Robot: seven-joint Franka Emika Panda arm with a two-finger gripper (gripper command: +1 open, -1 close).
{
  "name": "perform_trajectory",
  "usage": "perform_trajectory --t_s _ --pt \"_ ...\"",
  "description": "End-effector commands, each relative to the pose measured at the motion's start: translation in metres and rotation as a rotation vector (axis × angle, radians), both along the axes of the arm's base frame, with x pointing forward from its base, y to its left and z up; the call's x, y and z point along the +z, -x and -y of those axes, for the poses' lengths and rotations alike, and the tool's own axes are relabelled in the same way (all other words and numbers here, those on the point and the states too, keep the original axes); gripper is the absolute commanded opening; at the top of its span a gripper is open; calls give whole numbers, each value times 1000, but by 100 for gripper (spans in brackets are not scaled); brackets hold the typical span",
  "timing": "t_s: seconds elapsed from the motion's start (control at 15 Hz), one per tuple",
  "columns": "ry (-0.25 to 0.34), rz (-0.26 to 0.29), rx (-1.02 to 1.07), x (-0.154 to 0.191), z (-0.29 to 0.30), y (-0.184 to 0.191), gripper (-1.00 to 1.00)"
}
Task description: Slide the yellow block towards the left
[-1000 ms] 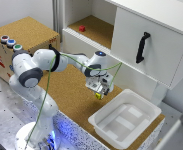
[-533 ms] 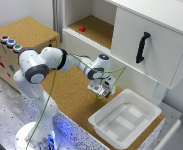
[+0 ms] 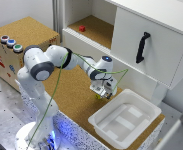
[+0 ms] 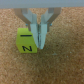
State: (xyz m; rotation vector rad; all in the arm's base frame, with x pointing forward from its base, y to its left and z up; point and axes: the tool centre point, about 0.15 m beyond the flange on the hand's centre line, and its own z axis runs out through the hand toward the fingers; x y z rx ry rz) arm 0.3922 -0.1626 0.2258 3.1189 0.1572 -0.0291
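The yellow block [image 4: 25, 41] is a small yellow-green cube with a dark letter on its face, lying on the cork mat [image 3: 71, 95]. In the exterior view the yellow block [image 3: 98, 96] shows just under the arm's hand, near the white tray. My gripper [image 4: 40, 40] is down at the mat with its two fingers drawn together, shut on nothing. The fingertips stand right against one side of the cube. In the exterior view the gripper [image 3: 103, 92] hangs low over the mat and partly hides the block.
A white tray [image 3: 123, 117] lies close beside the gripper on the exterior view's right. Behind stands a white cabinet with a black handle [image 3: 142, 47] and a small red block [image 3: 82, 28] on its open shelf. A cork box with buttons [image 3: 11, 42] is at the left.
The arm has swung slightly towards the exterior view's right and the gripper has sunk a little closer to the mat beside the block.
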Motion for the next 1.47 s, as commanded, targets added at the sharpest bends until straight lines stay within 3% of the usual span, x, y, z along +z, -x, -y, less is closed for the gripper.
perform_trajectory --t_s 0.0,0.87,1.4 --pt "-27 -24 11 -10 -17 -15 -100" --pt "-81 -17 88 -16 -74 -25 -100" --pt "-103 -42 91 -20 -108 -16 -100"
